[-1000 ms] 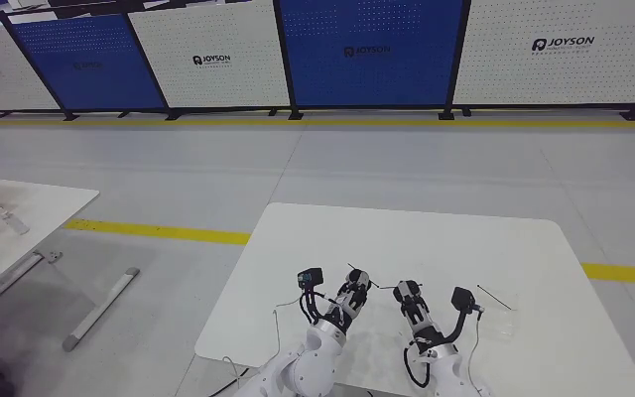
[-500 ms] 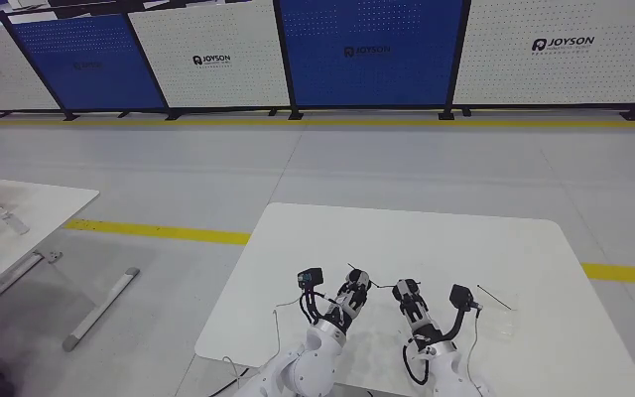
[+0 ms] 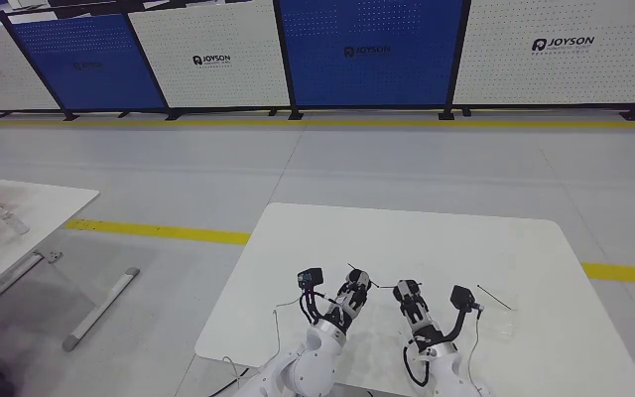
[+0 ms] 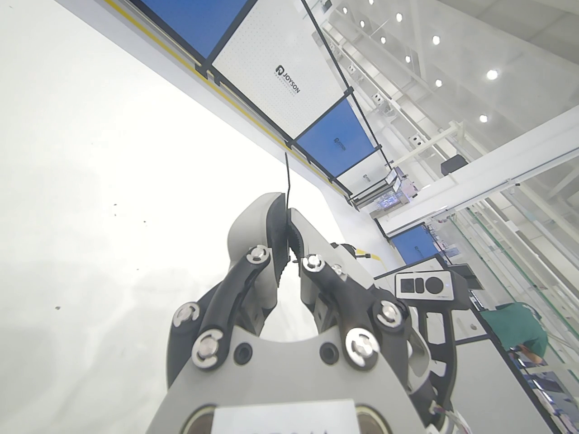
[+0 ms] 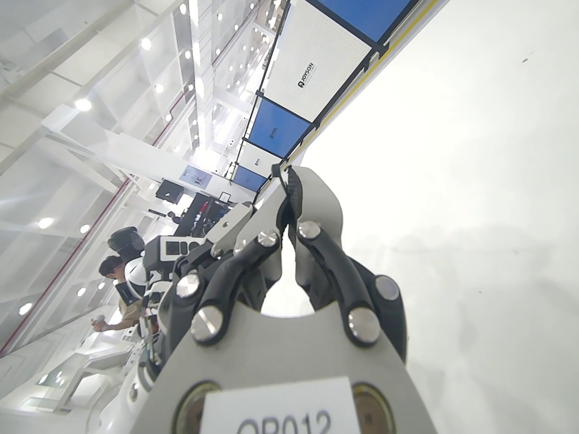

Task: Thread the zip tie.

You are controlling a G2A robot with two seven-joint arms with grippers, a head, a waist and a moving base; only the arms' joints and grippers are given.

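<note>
Hardly anything shifted this past second: my left claw (image 4: 287, 212) and right claw (image 5: 286, 191) stay pinched on the zip tie (image 4: 287, 173), so threading seems stalled.

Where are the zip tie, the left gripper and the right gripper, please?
zip tie (image 4: 287, 176): left wrist view, on its free tail.
left gripper (image 4: 285, 204): left wrist view, between its fingertips.
right gripper (image 5: 288, 191): right wrist view, between its fingertips.

Side by side, left pincer (image 4: 287, 214) and right pincer (image 5: 285, 187) clamp the zip tie (image 4: 287, 173).
</note>
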